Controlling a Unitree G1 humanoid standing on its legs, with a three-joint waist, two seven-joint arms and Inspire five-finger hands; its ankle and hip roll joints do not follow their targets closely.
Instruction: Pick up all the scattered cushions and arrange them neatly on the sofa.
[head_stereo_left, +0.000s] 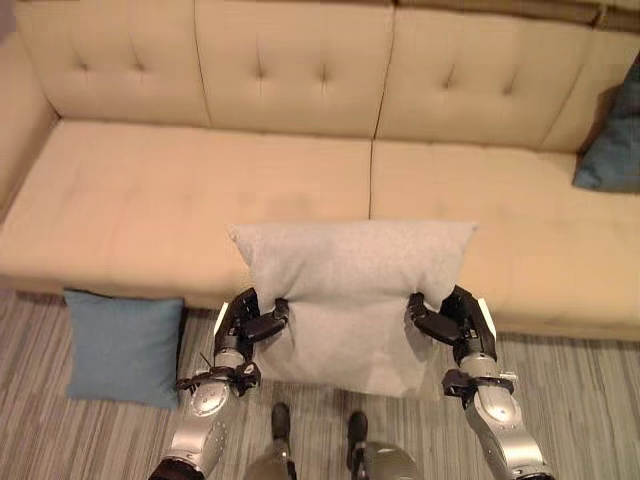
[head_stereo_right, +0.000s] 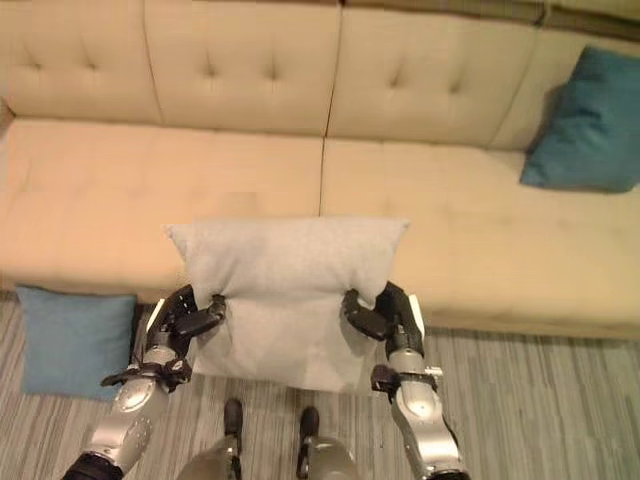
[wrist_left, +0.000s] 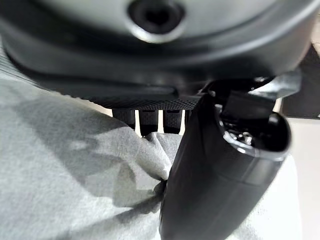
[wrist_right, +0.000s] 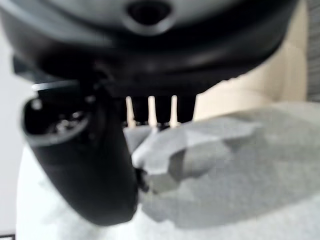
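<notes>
Grey cushion (head_stereo_left: 350, 290) pinched at both sides by left hand (head_stereo_left: 243, 322) and right hand (head_stereo_left: 450, 318), long axis crosswise, apparently overlapping sofa (head_stereo_left: 180, 200) front edge.

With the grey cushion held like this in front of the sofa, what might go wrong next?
1. The left hand and right hand pinch the grey cushion only at its side edges, so the soft cloth may slip out.
2. It is held above the sofa seat's front edge and may slide off there if it is let go without moving forward.
3. A blue cushion lies on the floor beside the left arm; a sideways swing may knock it.
</notes>
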